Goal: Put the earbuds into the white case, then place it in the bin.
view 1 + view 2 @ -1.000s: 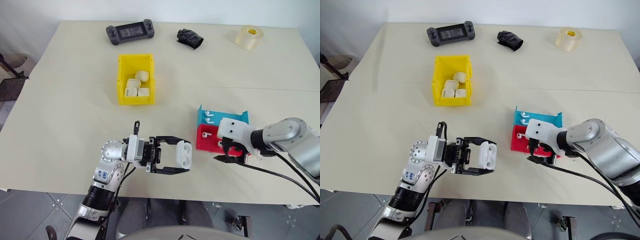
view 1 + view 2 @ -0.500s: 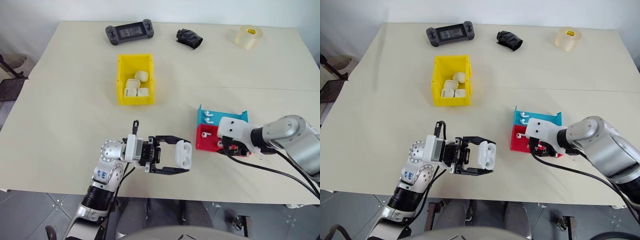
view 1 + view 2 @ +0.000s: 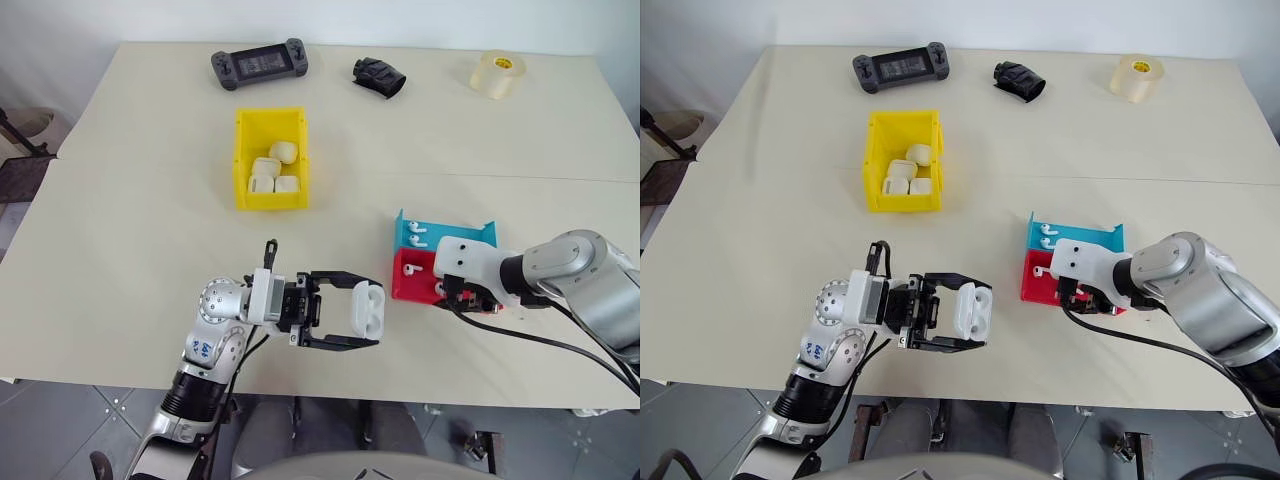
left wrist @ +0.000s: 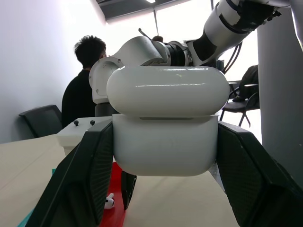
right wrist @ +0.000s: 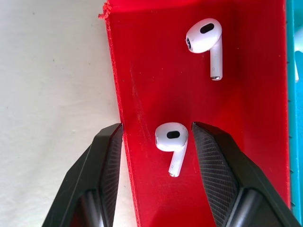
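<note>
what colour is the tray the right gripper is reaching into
Red: the tray under the right gripper is bright red, clearest in the right wrist view.

Right claw [image 5: 157,142] straddles one earbud [image 5: 171,144] on the red tray [image 5: 151,71], black fingers [image 5: 106,170] apart and not touching it; a second earbud [image 5: 206,42] lies beyond, pale tabletop [image 5: 52,80] alongside.

White case [image 3: 367,305]: glossy, rounded, lid ajar, held off the table near its front edge. Two earbuds [image 5: 172,142] lie flat on the red tray [image 5: 151,75], stems parallel. Yellow bin [image 3: 243,160] upright mid-table, holding several cream-white cases [image 3: 273,171].
</note>
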You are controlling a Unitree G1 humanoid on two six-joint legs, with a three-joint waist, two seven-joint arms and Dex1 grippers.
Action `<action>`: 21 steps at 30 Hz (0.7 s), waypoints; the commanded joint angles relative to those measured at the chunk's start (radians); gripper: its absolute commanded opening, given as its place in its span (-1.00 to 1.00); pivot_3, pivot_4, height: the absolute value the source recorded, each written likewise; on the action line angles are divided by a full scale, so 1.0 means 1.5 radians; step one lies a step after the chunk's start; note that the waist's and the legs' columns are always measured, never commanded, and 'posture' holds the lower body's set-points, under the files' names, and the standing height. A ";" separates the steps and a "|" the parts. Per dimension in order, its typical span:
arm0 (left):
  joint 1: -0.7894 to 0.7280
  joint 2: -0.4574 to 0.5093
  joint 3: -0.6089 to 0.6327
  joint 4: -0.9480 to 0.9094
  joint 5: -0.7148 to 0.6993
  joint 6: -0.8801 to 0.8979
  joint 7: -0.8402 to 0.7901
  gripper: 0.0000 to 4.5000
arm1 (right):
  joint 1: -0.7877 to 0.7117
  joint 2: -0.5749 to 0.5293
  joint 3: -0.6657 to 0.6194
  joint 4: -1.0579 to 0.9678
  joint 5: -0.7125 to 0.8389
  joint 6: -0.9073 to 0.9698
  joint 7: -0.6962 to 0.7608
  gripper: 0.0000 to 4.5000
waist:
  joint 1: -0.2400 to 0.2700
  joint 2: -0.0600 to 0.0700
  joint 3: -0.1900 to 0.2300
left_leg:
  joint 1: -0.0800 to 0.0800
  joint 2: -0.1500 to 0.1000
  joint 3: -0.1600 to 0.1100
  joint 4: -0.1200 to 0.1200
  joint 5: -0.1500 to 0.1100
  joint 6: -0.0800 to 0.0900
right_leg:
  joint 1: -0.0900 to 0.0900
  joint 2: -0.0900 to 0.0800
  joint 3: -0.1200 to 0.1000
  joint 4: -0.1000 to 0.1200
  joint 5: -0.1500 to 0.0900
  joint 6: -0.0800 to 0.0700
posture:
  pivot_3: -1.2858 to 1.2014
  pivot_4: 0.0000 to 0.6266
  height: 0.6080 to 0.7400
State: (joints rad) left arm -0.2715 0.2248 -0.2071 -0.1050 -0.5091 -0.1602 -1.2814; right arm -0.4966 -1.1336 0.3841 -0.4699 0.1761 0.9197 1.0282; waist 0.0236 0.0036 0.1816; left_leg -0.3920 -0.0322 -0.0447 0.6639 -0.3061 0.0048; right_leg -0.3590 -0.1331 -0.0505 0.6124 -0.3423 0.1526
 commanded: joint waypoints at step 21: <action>0.005 0.013 0.002 -0.041 -0.020 0.012 0.010 0.25 | 0.019 0.013 -0.059 -0.003 0.004 -0.028 0.010 -0.94 | 0.000 0.000 0.000 | 0.000 0.000 0.000 0.000 0.000 0.000 | 0.000 0.000 0.000 0.000 0.000 0.000 | 0.03 -0.52 1.00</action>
State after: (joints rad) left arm -0.2706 0.2443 -0.2047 -0.1155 -0.5112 -0.1402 -1.2730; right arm -0.4681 -1.1145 0.3416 -0.4606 0.1647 0.8766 1.0360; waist 0.0238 0.0036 0.1816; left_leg -0.3920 -0.0322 -0.0445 0.6639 -0.3061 0.0048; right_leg -0.3589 -0.1332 -0.0504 0.6123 -0.3423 0.1526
